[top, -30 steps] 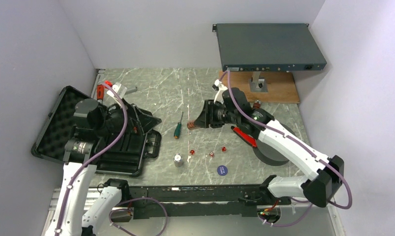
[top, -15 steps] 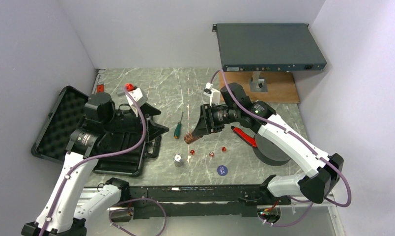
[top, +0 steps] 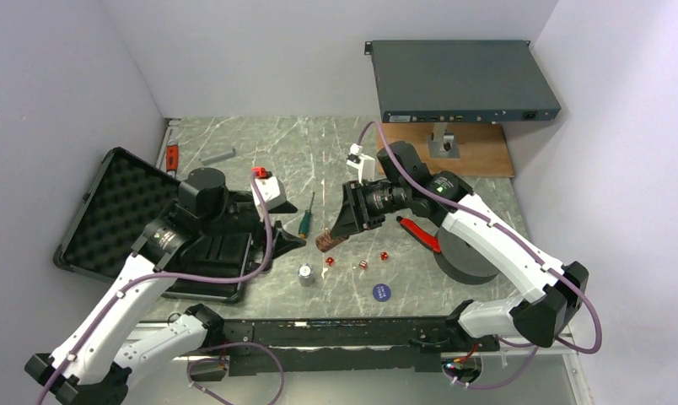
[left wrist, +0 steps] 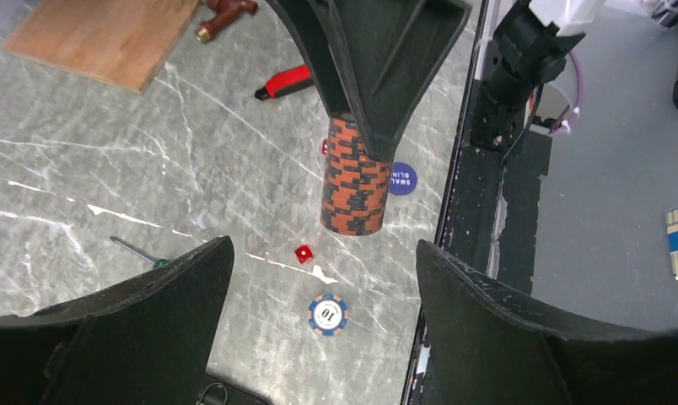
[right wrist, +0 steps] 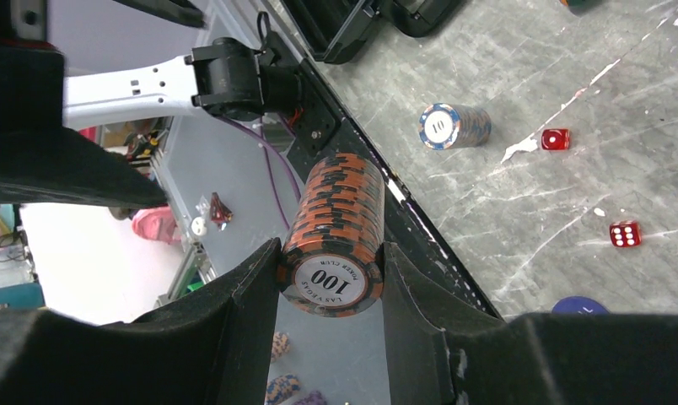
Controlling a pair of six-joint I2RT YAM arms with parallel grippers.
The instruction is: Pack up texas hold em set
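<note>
Shift since a second ago: right gripper (top: 336,232) has carried the orange chip stack (top: 325,243) slightly toward the table's (top: 260,152) front edge; packing is underway. Stack sits clamped between its fingers, jutting past the tips over mid-table. Left gripper (top: 283,234), swung off the case, gapes wide, empty.

dice (top: 362,266) behind button (top: 381,292), briefcase (top: 108,215) far left
</note>
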